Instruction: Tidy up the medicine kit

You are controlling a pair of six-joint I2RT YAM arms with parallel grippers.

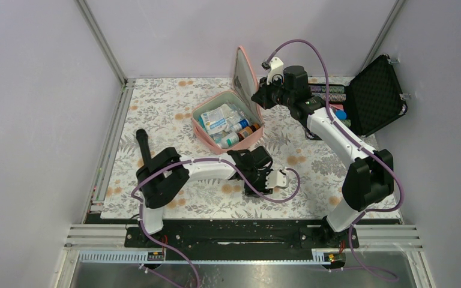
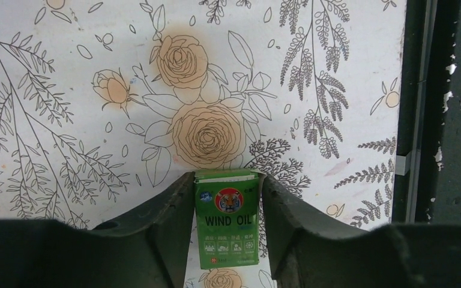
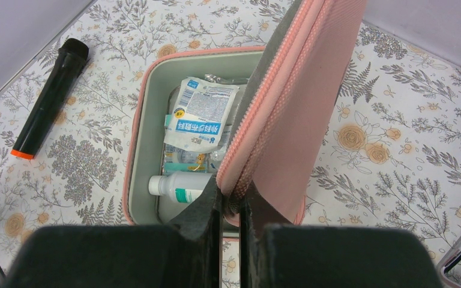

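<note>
Left gripper (image 2: 227,180) pinches a green Wind Oil box (image 2: 227,231) by its sides, lower centre of the left wrist frame, over the floral mat (image 2: 66,90). Right gripper (image 3: 231,195) is pressed together on the zipper edge of the lid (image 3: 288,120), holding it upright. The medicine kit (image 3: 149,126) sits open at centre of the top frame, already packed with packets and bottles. Risks as we judge them:
- The thin carton could crush or twist out, since the grip is near the fingertips only.
- The crowded kit leaves little room, so the box may snag on the contents.
- If the lid slips, it falls onto the incoming arm.
- The arms meet over one small opening, so they could collide.
</note>
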